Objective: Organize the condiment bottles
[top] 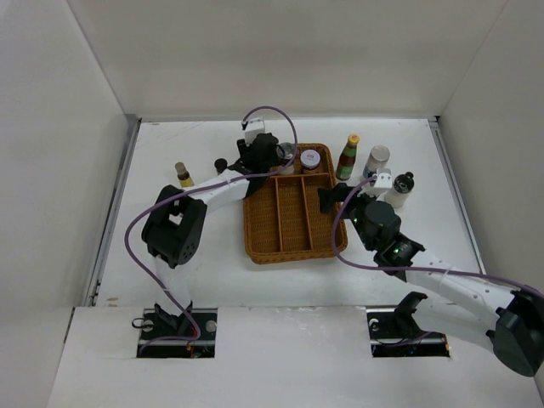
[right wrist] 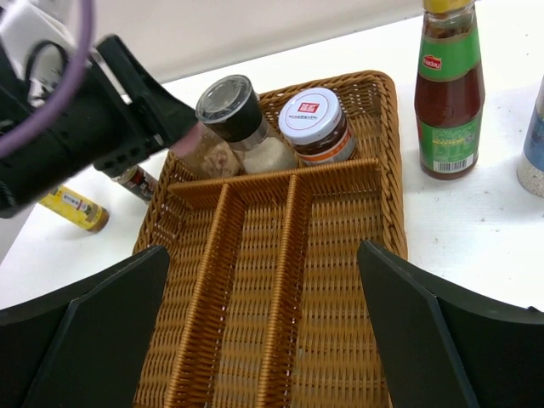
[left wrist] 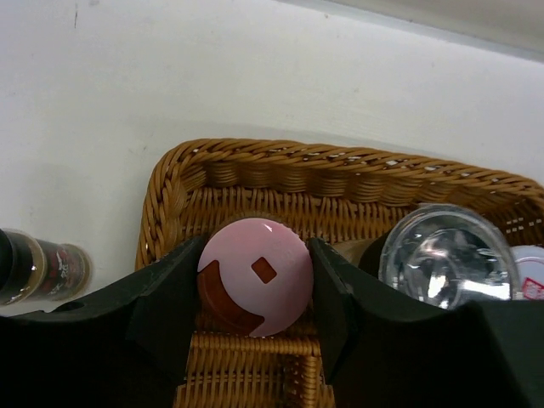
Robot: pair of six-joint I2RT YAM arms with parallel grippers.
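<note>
Left wrist view, left gripper reaching into wicker tray, opening around pink-lidded jar, jar body hidden, right gripper hovering released.

The right gripper hangs over the wicker tray, fingers spread wide. In the tray's far compartment stand a clear-topped shaker and a white-lidded jar. The left gripper opens around a tan-filled jar beside them. A red sauce bottle stands right of the tray. A yellow-labelled bottle sits left of it, toward the worktop's left edge.
</note>
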